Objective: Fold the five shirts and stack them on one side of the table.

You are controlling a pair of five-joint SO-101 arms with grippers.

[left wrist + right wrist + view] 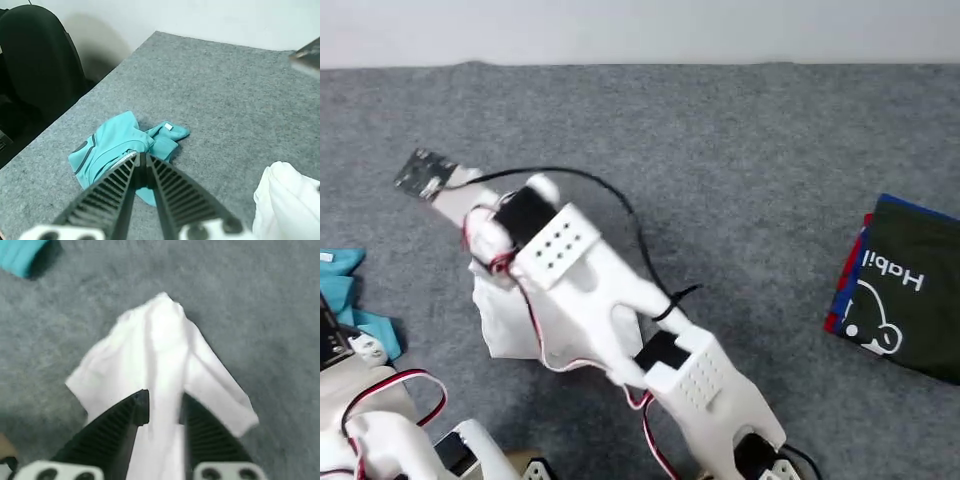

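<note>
From above, the grey tabletop (pixel 740 150) carries a crumpled white shirt (pixel 505 325) left of centre. The right arm (pixel 610 300) stretches across from the near edge, and its wrist end lies over that shirt. A teal shirt (pixel 342 272) lies bunched at the left edge, just beyond the left arm (pixel 380 440) in the near left corner. At the right edge, well apart from the other shirts, sits a folded stack with a dark green shirt (pixel 910 290) on top and blue and red edges showing beneath.

In the left wrist view, the left gripper (pixel 145 159) has its fingers (pixel 110 195) pressed together with nothing between them. It sits above the teal shirt, with a black chair (pixel 35 60) off the tabletop's edge.

In the right wrist view, the right gripper (pixel 163 400) has its fingers (pixel 122 425) still apart, closing above the white shirt. The cloth spreads out on the tabletop beyond the fingertips.
</note>
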